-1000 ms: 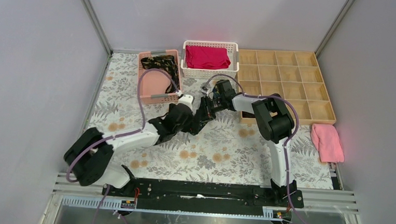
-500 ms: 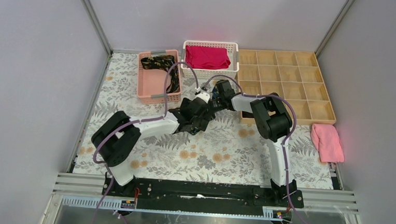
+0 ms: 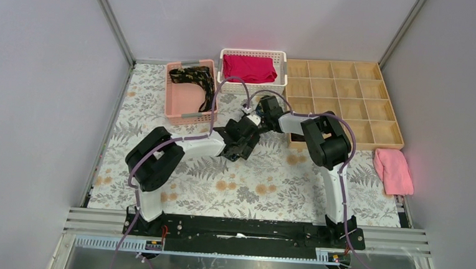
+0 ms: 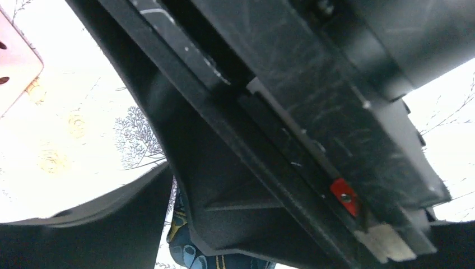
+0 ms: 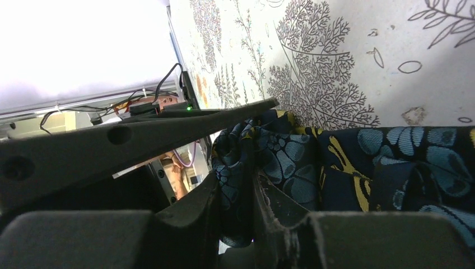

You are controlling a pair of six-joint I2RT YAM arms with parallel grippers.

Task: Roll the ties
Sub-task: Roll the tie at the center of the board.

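On the bench (image 3: 282,181), the right pincer (image 5: 234,190) pinches a fold of a blue-floral tie (image 5: 347,162); the left pincer (image 3: 247,130) gapes wide beside it. The cloth looks light, limp and slippery: best pinched flat near an end.

Bunched blue-floral tie (image 5: 347,168); gold-patterned tie (image 3: 195,79) in basket (image 3: 184,103)

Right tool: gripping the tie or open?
Shut on the tie: the right wrist view shows its blue floral fabric pinched between the fingers of the right tool.
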